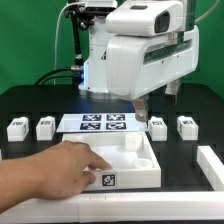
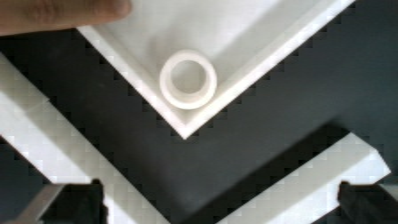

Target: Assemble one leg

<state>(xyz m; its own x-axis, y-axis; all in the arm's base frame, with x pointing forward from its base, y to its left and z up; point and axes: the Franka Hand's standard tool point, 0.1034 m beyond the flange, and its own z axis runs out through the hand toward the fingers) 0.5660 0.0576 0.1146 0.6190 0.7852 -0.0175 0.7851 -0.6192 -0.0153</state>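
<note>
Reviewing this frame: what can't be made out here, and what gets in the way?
1. Exterior view: the tray's near corner, on the exterior view's left, is hidden under the person's hand.
2. Exterior view: the tags on the legs are too small to read.
3. Wrist view: the robot hand is cut off by the picture edge.
4. Wrist view: no leg shows, only the tray's corner socket.

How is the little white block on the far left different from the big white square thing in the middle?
The leg is much smaller than the square piece. The leg is a little block; the square piece is a shallow tray with a raised rim. The leg stands untouched, while a person's hand rests on the square piece. Both are white with a black-and-white tag.
</note>
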